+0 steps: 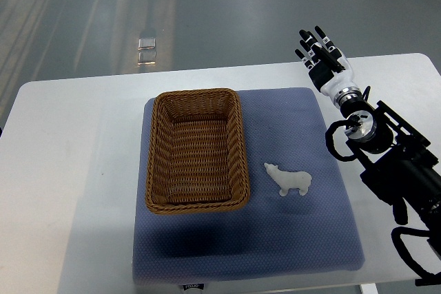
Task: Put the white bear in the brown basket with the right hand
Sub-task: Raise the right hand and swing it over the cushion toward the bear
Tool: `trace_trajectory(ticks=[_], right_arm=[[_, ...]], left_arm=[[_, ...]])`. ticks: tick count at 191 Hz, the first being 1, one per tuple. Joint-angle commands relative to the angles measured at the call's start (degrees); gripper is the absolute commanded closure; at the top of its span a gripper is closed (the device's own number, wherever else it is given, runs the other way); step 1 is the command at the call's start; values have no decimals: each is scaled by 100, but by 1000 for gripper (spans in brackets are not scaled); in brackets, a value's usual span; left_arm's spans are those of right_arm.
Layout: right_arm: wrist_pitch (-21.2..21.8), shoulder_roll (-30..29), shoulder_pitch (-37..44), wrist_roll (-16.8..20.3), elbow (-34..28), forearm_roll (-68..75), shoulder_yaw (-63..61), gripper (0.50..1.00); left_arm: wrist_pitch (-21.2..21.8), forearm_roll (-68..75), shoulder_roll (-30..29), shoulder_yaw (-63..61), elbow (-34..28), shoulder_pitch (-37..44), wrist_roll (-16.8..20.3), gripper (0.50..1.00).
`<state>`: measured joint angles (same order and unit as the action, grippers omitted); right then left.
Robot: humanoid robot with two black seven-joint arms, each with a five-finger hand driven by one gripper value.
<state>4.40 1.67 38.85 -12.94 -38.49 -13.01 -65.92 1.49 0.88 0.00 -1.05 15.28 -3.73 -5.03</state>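
- One arm shows, the right one, coming in from the right edge of the picture, black along its length with a white wrist.
- Its hand sits beyond the far right corner of the mat, over the white bench near its far edge.
- Fingers on that hand are straight and spread, pointing away from the robot; they hold nothing.
- Nothing touches the hand; it is well apart from the bear.
- That bear, small and white, lies on the mat just right of the basket, not touching it.
- Its snout points toward the basket and its legs point toward the near edge of the mat.
- Brown and woven, the basket is a rectangle standing on the left part of the mat, with its long sides running away from the robot.
- Inside the basket only its woven bottom shows.
- Blue-grey in colour, the mat lies about mid-bench, and a small dark label shows at its near edge.
- Beyond the bench, far past the basket, grey floor shows with a small shiny plate set in it.
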Motion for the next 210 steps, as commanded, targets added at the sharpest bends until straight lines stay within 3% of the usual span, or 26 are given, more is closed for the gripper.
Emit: trace_trajectory(ticks=[1, 71, 103, 148, 174, 210], right_arm=[[9, 0, -9, 2, -18, 0, 18, 574], [70, 53, 61, 29, -115, -114, 141, 574], [158, 352, 299, 108, -396, -519, 492, 574], [167, 1134, 940, 934, -1037, -1274, 1310, 574], [193, 1793, 1757, 1602, -1319, -2127, 2698, 576], [1124, 2672, 3374, 2208, -1670, -2478, 4982, 574]], left_arm=[[-8, 8, 0, 0, 1, -5, 2, 500], [0, -9, 0, 0, -7, 4, 2, 500], [-8, 0, 0, 0, 1, 4, -7, 500], [-8, 8, 0, 0, 1, -5, -7, 500], [-8, 8, 0, 0, -7, -5, -7, 500], [-17, 8, 0, 0, -7, -5, -7, 500]])
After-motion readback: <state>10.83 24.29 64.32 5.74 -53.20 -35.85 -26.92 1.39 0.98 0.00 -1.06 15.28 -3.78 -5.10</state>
